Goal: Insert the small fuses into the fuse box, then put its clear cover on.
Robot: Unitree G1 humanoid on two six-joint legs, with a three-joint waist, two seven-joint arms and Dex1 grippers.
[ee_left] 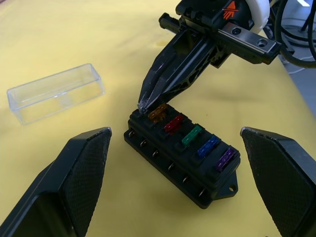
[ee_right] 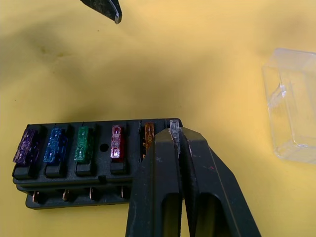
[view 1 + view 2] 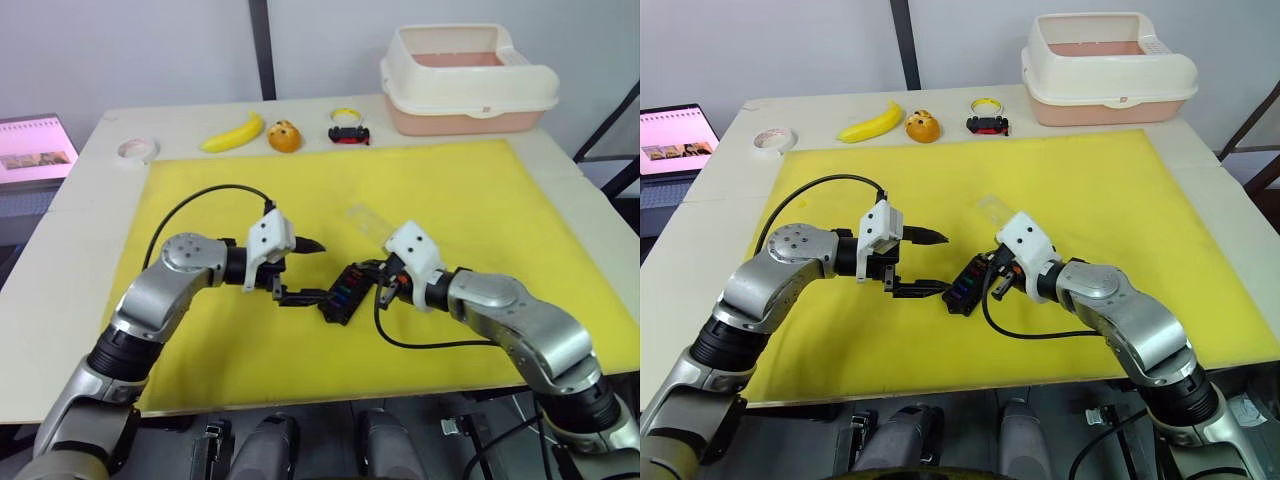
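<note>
The black fuse box (image 3: 343, 298) lies mid-mat, between my two grippers. Purple (image 2: 27, 146), blue (image 2: 55, 144), green (image 2: 83, 143), red (image 2: 116, 141) and brown (image 2: 148, 136) small fuses sit in its slots. My right gripper (image 2: 177, 140) is shut on a grey fuse (image 2: 174, 127), held at the end slot beside the brown one. Just left of the box, my left gripper (image 3: 320, 268) is open, with one finger (image 1: 74, 182) on each side of the box and not touching it. The clear cover (image 3: 368, 218) lies on the mat just behind the box.
The yellow mat (image 3: 480, 200) covers most of the table. Along the far edge lie a tape roll (image 3: 137, 149), a banana (image 3: 233, 133), an orange round thing (image 3: 284, 135) and a toy car (image 3: 348, 133). A cream bin (image 3: 465, 80) stands far right, a lit screen (image 3: 35, 148) far left.
</note>
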